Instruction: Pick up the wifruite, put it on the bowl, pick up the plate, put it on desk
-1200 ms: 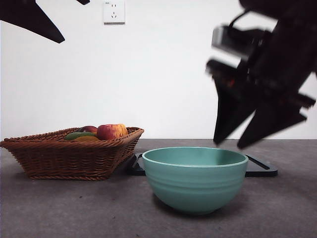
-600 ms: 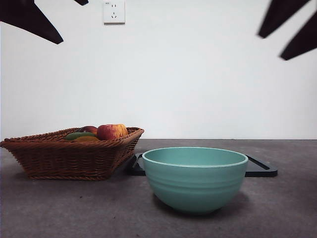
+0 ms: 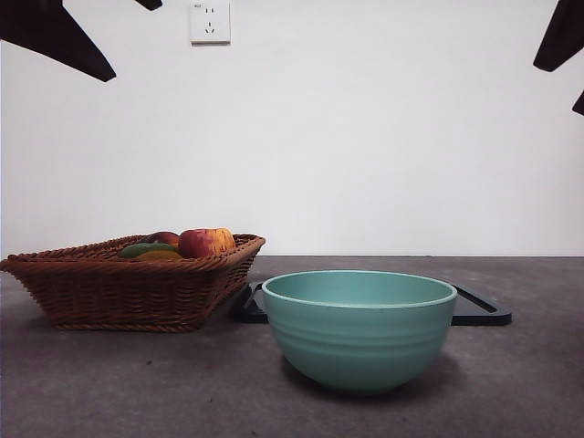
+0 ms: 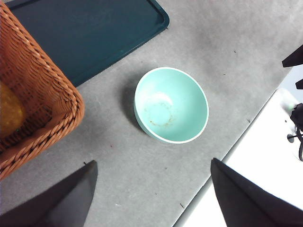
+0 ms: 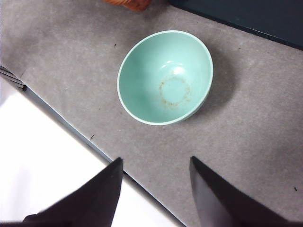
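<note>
The teal-green bowl [image 3: 359, 328] [image 4: 171, 105] [image 5: 165, 78] stands empty on the dark grey desk [image 3: 137, 383]. Fruit lies in the wicker basket: a red-yellow piece [image 3: 206, 242], a green one [image 3: 146, 248] and a yellow one [image 4: 8, 112]; which is the wifruite I cannot tell. The plate is out of view. My left gripper [image 4: 151, 198] hangs high over the desk, open and empty, a black tip at the top left [image 3: 55, 36]. High up to the right of the bowl, my right gripper [image 5: 156, 194] is open and empty too, at the top right [image 3: 561, 41].
The brown wicker basket [image 3: 128, 287] [image 4: 38, 104] sits left of the bowl. A flat black tray [image 3: 479, 310] [image 4: 94, 33] [image 5: 255, 14] lies behind them. The desk's front edge [image 5: 71, 130] runs close to the bowl.
The right arm has risen from just above the bowl's right side to the top right corner. The bowl, basket and left arm have not moved.
</note>
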### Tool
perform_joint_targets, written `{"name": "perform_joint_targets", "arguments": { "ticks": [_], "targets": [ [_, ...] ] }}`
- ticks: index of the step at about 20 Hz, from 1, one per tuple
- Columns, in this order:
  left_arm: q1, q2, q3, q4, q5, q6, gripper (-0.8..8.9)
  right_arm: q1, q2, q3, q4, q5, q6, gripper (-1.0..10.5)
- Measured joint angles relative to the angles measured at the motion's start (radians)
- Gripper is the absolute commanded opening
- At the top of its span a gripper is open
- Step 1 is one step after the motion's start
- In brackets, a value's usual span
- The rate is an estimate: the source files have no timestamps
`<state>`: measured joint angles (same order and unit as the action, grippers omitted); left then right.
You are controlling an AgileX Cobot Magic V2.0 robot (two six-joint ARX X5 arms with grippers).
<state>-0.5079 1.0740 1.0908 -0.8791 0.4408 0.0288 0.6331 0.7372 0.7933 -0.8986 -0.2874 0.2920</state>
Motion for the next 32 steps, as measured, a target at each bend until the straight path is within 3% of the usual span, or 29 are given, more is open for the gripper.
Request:
{"name": "perform_joint_targets", "arguments": {
  "ticks": [2,3,4,25,28,32],
  "targets": [
    [0.0,0.0,0.0,0.0,0.0,0.001,0.9,0.0,0.0,0.0,0.0,0.0,0.0,1.8],
    [0.0,0.0,0.0,0.0,0.0,0.003,0.22,0.0,0.0,0.0,0.0,0.0,-0.003,0.6],
    [0.0,0.0,0.0,0.0,0.0,0.003,0.18,0.0,0.0,0.0,0.0,0.0,-0.005,0.1],
    [0.003,-0.005,0.0,0.005,-0.004,0.008,0.19,0.0,0.0,0.0,0.028,0.0,-0.023,0.1],
    [0.061,-0.075,-0.003,0.142,-0.09,0.017,0.19,0.0,0.0,0.0,0.028,0.0,-0.023,0.1],
    [0.233,-0.244,-0.004,0.45,-0.103,0.027,0.19,0.0,0.0,0.0,0.028,0.0,-0.023,0.1]
  ]
}}
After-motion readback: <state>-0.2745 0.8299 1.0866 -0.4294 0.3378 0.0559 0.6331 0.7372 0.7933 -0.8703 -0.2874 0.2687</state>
